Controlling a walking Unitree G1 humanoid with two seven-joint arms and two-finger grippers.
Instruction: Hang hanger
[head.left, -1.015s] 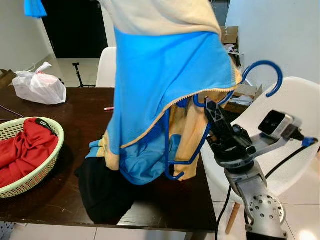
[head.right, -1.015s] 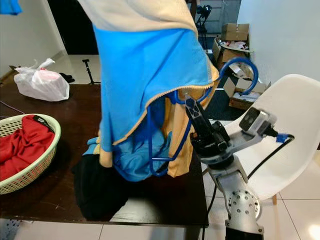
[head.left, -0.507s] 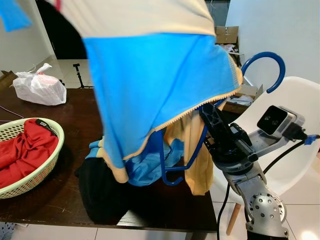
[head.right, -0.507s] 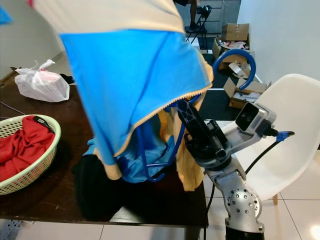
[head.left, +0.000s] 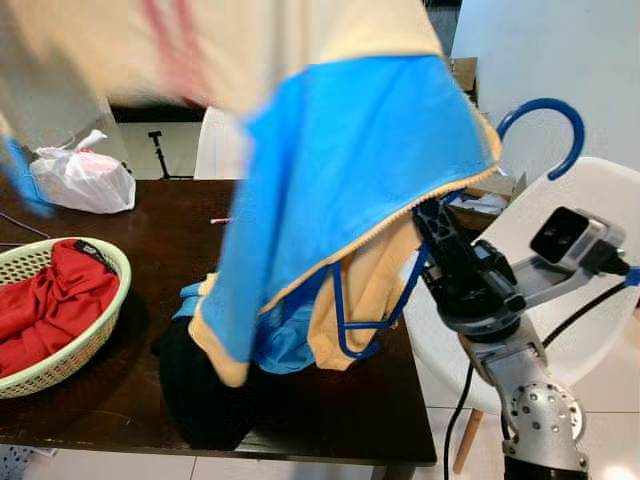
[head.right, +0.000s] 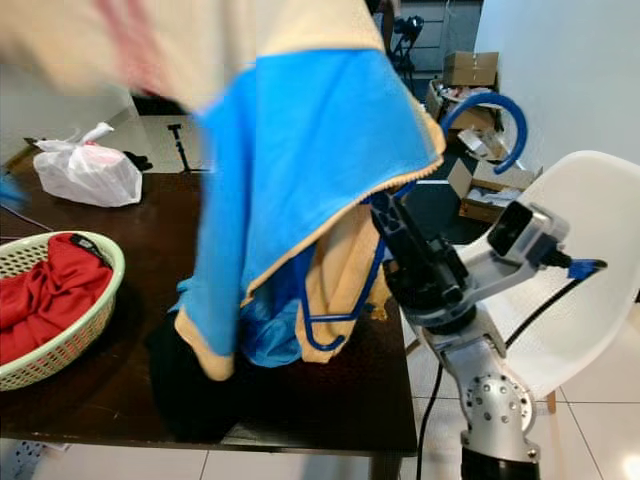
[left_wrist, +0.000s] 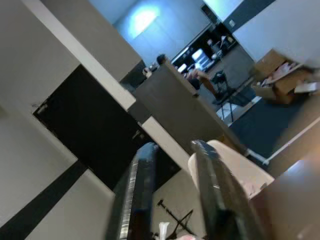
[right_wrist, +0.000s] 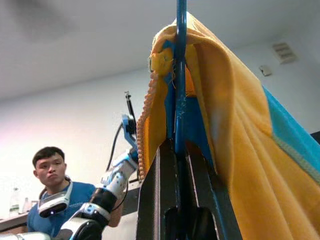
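My right gripper (head.left: 432, 215) is shut on the stem of a blue hanger (head.left: 560, 115), whose hook curves up to the right of it. In the right wrist view the hanger's rod (right_wrist: 180, 75) runs straight up between the fingers. A blue, yellow and cream garment (head.left: 350, 170) is draped over the hanger and lifted high across the top of the view, blurred with motion. Its lower end hangs onto the dark table (head.left: 150, 230). My left gripper (left_wrist: 175, 147) is raised, its fingers apart with nothing seen between them.
A black cloth (head.left: 200, 390) lies on the table's front edge. A green basket (head.left: 112, 262) with red cloth (head.left: 40, 305) stands at the left, a white plastic bag (head.left: 80, 180) behind it. A white chair (head.left: 600, 200) stands right of the table. A person (right_wrist: 50, 170) appears in the right wrist view.
The garment's cream upper part has swung left across the top of the view and its blue panel has shifted right. The right gripper and hanger have moved slightly to the right.
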